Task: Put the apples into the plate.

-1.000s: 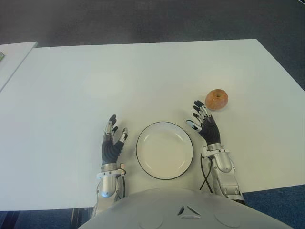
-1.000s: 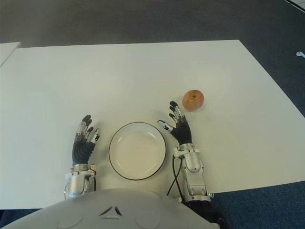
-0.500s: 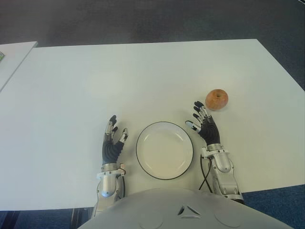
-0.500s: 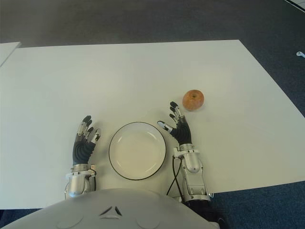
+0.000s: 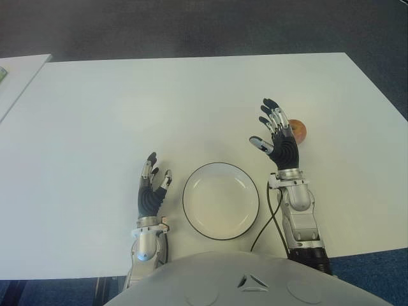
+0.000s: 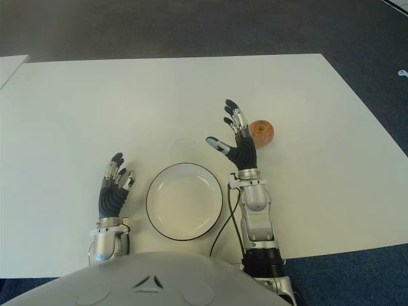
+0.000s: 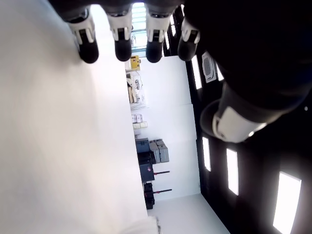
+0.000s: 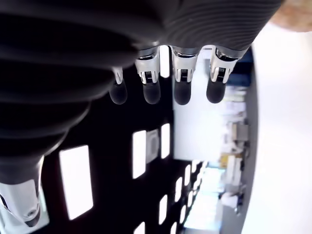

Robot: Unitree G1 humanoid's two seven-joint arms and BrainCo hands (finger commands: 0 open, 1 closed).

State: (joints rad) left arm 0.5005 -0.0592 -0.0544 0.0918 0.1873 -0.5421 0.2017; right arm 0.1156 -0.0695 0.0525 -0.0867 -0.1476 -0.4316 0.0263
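One red-orange apple [image 5: 298, 130] sits on the white table [image 5: 95, 115], to the right of and beyond the plate. A white plate [image 5: 221, 200] with a dark rim lies near the front edge, with nothing in it. My right hand [image 5: 275, 132] is raised just left of the apple, fingers spread, partly covering it, holding nothing. In the right wrist view only a sliver of the apple [image 8: 297, 17] shows beside the straight fingers [image 8: 183, 73]. My left hand [image 5: 153, 185] shows left of the plate, fingers extended and holding nothing.
A second white table's corner [image 5: 19, 73] shows at the far left. Dark carpet [image 5: 191, 25] lies beyond the table. A black cable [image 5: 268, 217] runs along my right forearm, near the plate's right rim.
My right hand has lifted and moved forward, from beside the plate's upper right rim up to the apple's left side. The apple, plate and left hand stayed put.
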